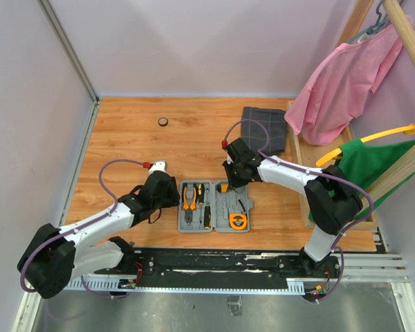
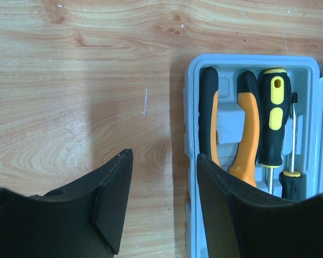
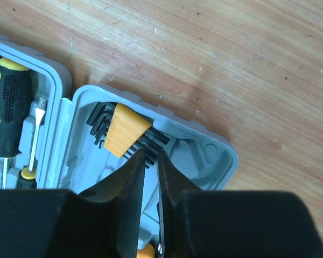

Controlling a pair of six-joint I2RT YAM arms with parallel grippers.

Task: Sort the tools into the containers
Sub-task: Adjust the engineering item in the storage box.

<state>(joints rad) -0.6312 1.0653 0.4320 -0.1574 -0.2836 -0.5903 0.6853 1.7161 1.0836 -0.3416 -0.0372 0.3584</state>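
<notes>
Now right gripper [image 3: 151, 156], fingers nearly together, at hex key set [image 3: 126, 130] in grey tool case [image 3: 226, 153]; grasp unclear. Seat keys flat, then lift straight. Left gripper [image 2: 164, 157] spread, empty.

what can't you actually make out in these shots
- Left wrist view: head of the pliers, behind a finger of the left gripper and cut by the bottom edge.
- Right wrist view: whether the right gripper pinches the hex key set; its fingers cover the contact.
- Top view: small round object by the far wall, too small to identify.
- Top view: far edge of the tool case on its right half, under the right gripper.
</notes>
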